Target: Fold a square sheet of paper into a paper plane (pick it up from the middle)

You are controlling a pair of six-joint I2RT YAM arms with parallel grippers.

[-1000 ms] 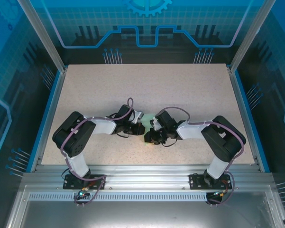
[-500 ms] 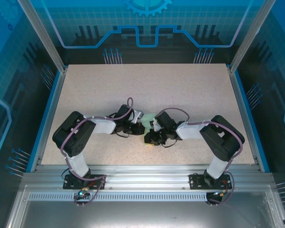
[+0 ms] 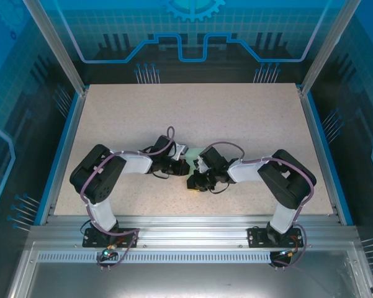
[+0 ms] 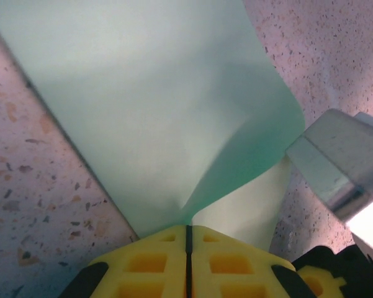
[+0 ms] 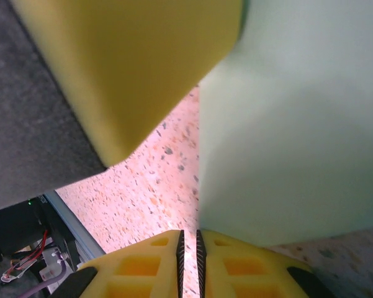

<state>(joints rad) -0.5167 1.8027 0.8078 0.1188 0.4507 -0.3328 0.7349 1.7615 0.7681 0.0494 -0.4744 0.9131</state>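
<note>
The square sheet of paper (image 4: 155,105) curves over the speckled worktop (image 3: 192,112), near its middle, between the two arms. The left tool (image 4: 187,241) is clamped on one edge and the right tool (image 5: 189,242) is slightly open at another.

Table (image 3: 192,112) far half: free passage. Ctr blocked: L gripper (image 3: 184,166) & R gripper (image 3: 195,182) close together, sheet (image 4: 161,112) between.

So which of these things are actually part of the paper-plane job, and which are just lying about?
In the job:
- mint-green paper sheet, bent up between the arms
- left end effector, shut on the sheet
- right end effector, slightly open at the sheet

Just surroundings:
- speckled table
- blue wall panels
- metal rail at the near edge
</note>
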